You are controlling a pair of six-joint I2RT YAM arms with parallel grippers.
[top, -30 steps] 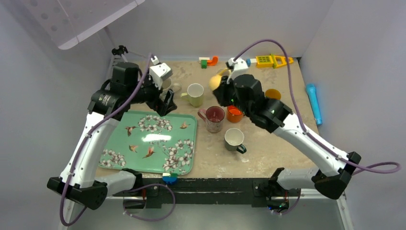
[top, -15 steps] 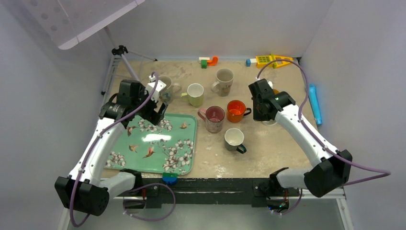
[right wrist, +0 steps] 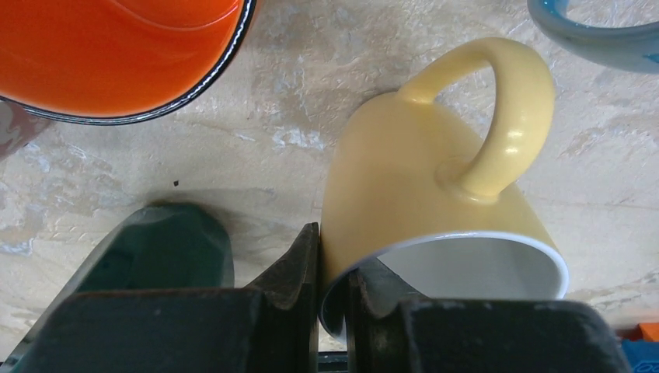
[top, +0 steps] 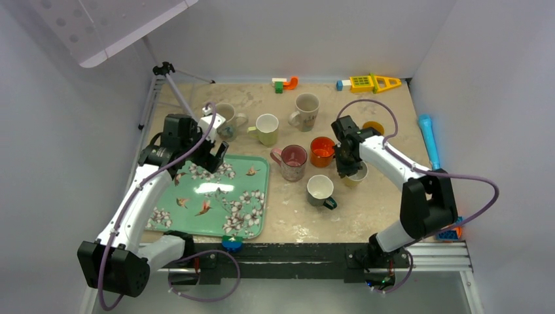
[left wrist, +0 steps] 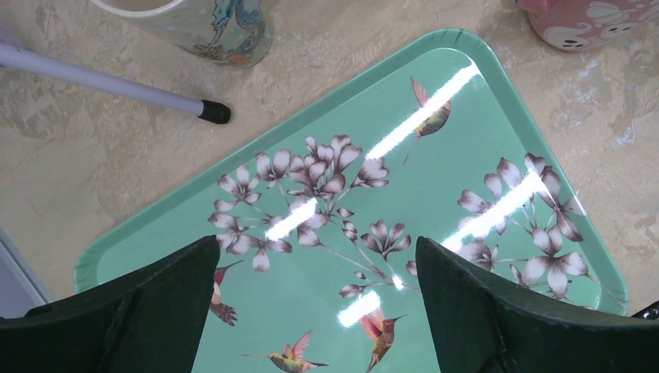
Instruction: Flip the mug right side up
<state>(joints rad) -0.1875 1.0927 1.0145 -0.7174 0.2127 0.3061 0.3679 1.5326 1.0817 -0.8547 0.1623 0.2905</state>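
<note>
The 2 fingers of the right gripper [right wrist: 334,260] are closed to a narrow slit on the wall of the yellow mug [right wrist: 423,163]. 1 finger [right wrist: 291,268] is pressed against the outside and the other [right wrist: 373,287] is set inside the mouth. The mug is smooth and glazed, yellow outside and white within, with a thick loop handle turned toward the wrist camera. It is held tilted, its mouth toward the gripper and its closed end away from it, over the mottled, sandy tabletop [right wrist: 264,155]. Whether the base touches the surface cannot be told. From above, the mug is partly hidden under the gripper. It is placed in the right half of the table, just right of the grey mug [top: 321,188].

A glossy orange mug [right wrist: 124,47] with a dark rim is cut off at the upper left of the wrist view. A blue-grey curve [right wrist: 598,31] is cut off at the upper right, and what it belongs to cannot be made out.

The fingers of the left gripper [left wrist: 316,252] are spread wide with nothing held between them. They are hung over a corner of the green tray [left wrist: 482,93], which is glossy and round-cornered, printed with hummingbirds and pale blossoms, and streaked with glare. Beyond it a grey tripod leg [left wrist: 116,81] with a black rubber foot is seen. An illustrated mug [left wrist: 225,27] and a pink mug [left wrist: 591,19] are both cut off by the top edge.
</note>
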